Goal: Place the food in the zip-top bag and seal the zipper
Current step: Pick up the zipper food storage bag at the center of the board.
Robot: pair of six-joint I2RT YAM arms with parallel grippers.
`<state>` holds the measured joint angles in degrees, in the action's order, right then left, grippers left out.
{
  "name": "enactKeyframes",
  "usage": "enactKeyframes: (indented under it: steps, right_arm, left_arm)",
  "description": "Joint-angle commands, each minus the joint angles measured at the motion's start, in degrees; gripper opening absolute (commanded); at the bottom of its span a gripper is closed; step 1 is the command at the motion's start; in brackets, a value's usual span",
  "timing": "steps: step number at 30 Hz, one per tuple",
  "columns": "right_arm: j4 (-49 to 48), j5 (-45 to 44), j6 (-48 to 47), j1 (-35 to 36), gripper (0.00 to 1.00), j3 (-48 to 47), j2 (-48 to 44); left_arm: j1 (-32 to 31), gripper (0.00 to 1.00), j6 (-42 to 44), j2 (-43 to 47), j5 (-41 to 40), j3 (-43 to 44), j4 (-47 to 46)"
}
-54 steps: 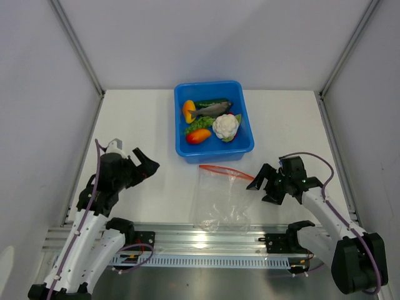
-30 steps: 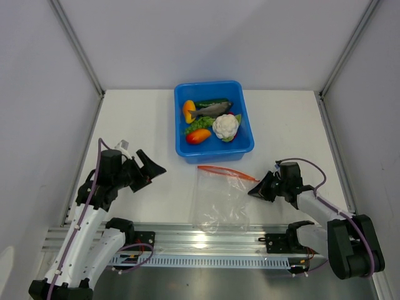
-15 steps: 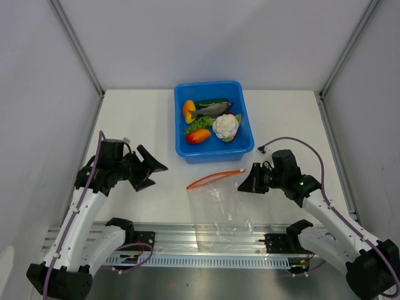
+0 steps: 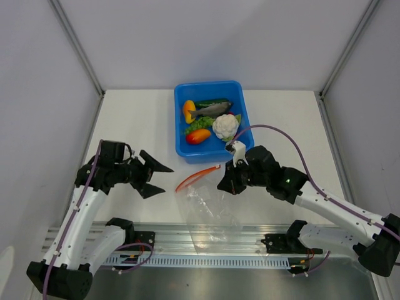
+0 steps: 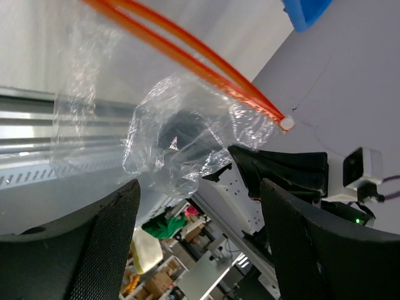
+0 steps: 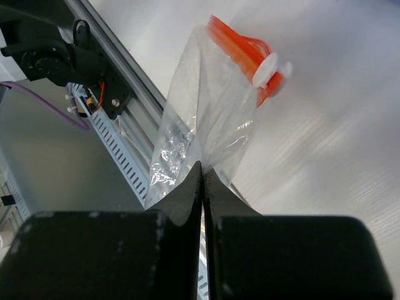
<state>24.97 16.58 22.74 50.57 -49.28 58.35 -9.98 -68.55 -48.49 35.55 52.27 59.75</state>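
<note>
The clear zip-top bag [image 4: 209,209] hangs off the table, pinched at its right edge by my right gripper [image 4: 224,185], which is shut on the plastic [image 6: 202,172]. The red-orange zipper [image 4: 197,177] runs along the bag's mouth and stands slightly apart [image 5: 187,56]; its white slider [image 6: 269,65] sits at one end. My left gripper [image 4: 164,179] is open just left of the bag, its fingers [image 5: 112,250] wide apart and touching nothing. The food lies in the blue tub [image 4: 245,149]: grey fish [image 4: 212,109], white cauliflower [image 4: 225,126], orange-yellow pepper [image 4: 188,110], red-orange fruit [image 4: 198,135], green chilies [image 4: 199,124].
The aluminium rail [image 4: 206,237] with both arm bases runs along the near table edge, right below the hanging bag. White walls close in the table at the back and both sides.
My right gripper shut on the bag's right edge, lifted it and carried it left toward the middle. The left arm moved right, toward the bag, with its jaws open.
</note>
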Motion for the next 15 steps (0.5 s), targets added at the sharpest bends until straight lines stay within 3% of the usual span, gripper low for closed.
enactKeyframes:
  steps: [1, 6, 15]
  right_arm:
    - [-3.3, -3.7, -4.4, 1.8, 0.0, -4.0, -0.3]
    - [-4.7, -1.5, -8.0, 2.8, 0.0, -5.0, -0.2]
    - [-5.2, 0.8, -10.5, 6.5, 0.0, -5.1, -0.3]
  left_arm:
    - [0.2, 0.8, -6.7, 1.7, 4.6, -4.5, 0.7]
    - [0.0, 0.83, -9.6, -0.5, 7.7, -7.9, -2.1]
    - [-0.1, 0.84, -6.4, -10.8, 8.1, -1.0, 0.6]
